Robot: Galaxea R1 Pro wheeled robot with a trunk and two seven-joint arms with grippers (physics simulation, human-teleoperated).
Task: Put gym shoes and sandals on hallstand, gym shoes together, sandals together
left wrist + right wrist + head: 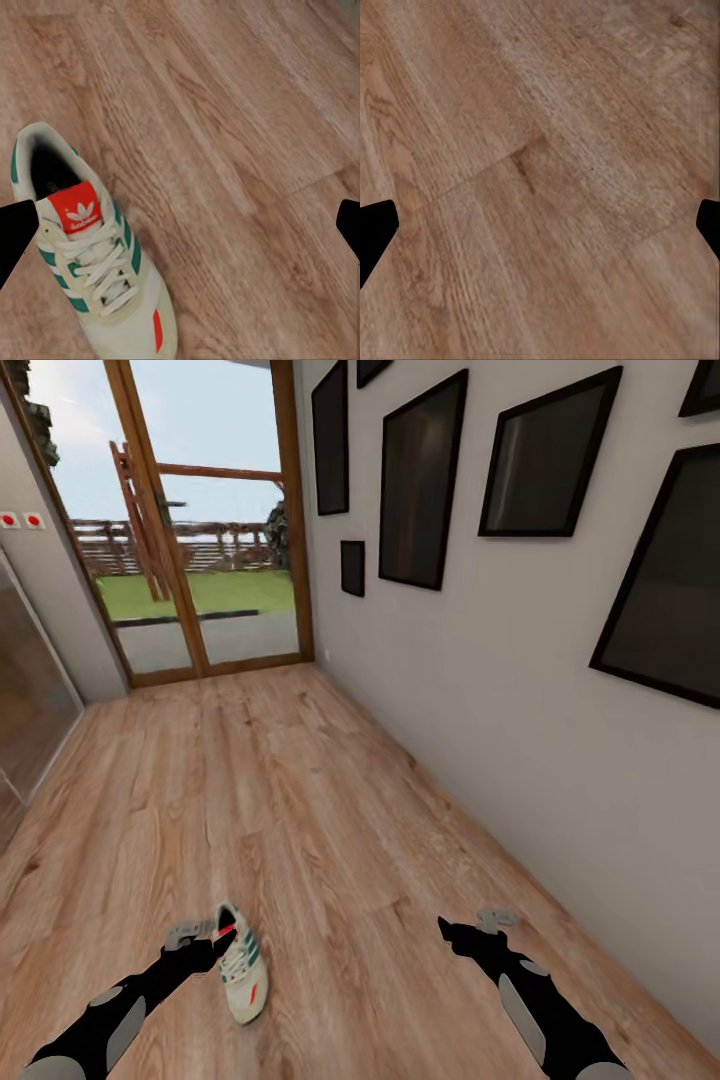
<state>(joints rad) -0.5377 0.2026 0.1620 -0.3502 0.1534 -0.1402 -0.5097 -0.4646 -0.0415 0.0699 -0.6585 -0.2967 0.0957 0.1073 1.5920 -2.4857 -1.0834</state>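
You have one gym shoe [241, 964] in front of you. It lies flat on the corridor floor [300, 800], sole down, with its open top facing up. That makes it easy to reach from above.

Your left tool [213, 937] hangs right at the heel end of the shoe, just beside the red tongue. In the left wrist view its two fingers [15, 232] stand wide apart, one at each edge, and the shoe sits close to one finger, not in the middle. It grips nothing. I think you should slide the tool over a little so the shoe's heel sits between the fingers before you close them. If you close now, one finger may just push the shoe away.

Your right tool [462, 932] hangs over bare wood, well apart from the shoe. Its fingers [375, 236] are wide apart too, with nothing between them.

Ahead you can see a glass door [205, 520] to a garden, and dark picture frames [420, 480] on the wall to your right.

The job looks like it is at its start, with this shoe not yet lifted.
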